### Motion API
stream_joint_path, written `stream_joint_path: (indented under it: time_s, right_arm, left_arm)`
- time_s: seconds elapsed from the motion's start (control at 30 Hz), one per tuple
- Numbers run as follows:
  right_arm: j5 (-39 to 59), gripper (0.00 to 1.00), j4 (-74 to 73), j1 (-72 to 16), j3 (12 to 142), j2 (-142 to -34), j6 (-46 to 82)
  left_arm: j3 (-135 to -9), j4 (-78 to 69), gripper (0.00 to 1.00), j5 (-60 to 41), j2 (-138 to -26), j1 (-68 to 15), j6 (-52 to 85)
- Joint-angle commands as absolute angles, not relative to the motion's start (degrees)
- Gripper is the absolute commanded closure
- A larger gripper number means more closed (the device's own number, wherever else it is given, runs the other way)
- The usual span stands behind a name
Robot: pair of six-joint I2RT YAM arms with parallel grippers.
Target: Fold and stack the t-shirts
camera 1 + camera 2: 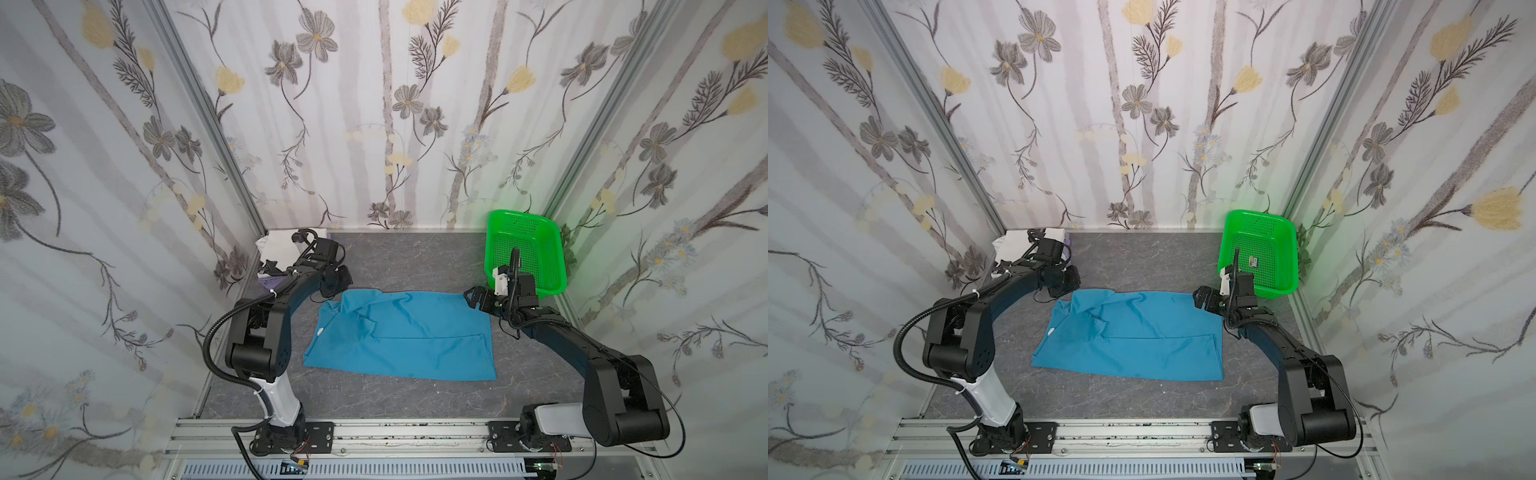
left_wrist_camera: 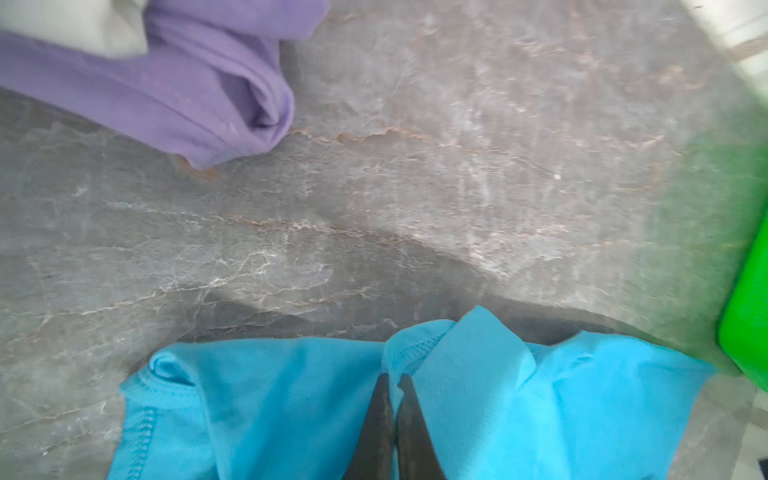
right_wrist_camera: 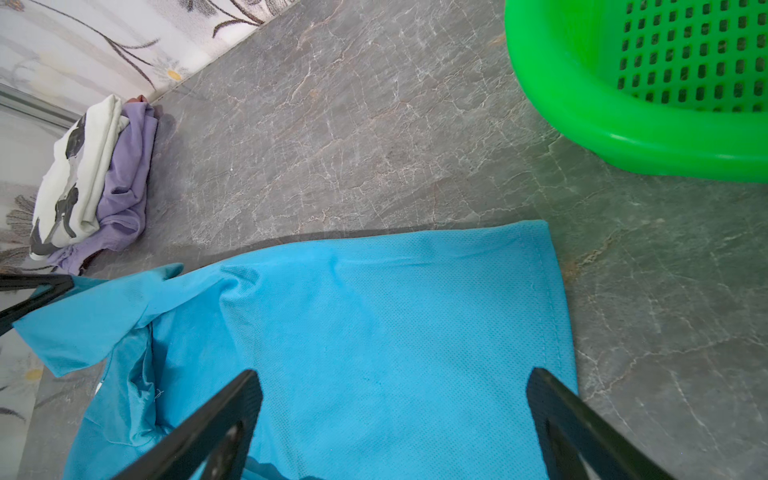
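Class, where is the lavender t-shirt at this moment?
The lavender t-shirt lies in the far left corner of the table in both top views, under the white printed t-shirt.

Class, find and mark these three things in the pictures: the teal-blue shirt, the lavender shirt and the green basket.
teal-blue shirt (image 1: 415, 345), in a top view, middle of the flat body.
lavender shirt (image 2: 178, 99), left wrist view, bunched fold.
green basket (image 3: 602, 137), right wrist view, solid near rim.

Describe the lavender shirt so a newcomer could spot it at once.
Find the grey table's far left corner, opposite the green basket. Two shirts are piled there; the lavender shirt is the lower one, plain purple, under the white printed shirt.
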State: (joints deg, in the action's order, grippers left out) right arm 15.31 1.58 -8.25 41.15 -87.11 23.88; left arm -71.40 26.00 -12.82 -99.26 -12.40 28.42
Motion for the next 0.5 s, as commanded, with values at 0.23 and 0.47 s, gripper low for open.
stream_joint_path:
  time_s: [0.23, 0.47]
  right_arm:
    - [16.3, 0.0, -1.4, -9.1, 42.3, -89.5, 24.0]
    - [16.6, 0.0, -1.9, -10.2, 42.3, -90.4, 24.2]
  left_arm:
    - [-51.2, 24.1, 0.46, -12.8, -80.4, -19.2, 27.4]
    - [-45.8, 21.8, 0.0, -12.2, -73.0, -16.6, 29.4]
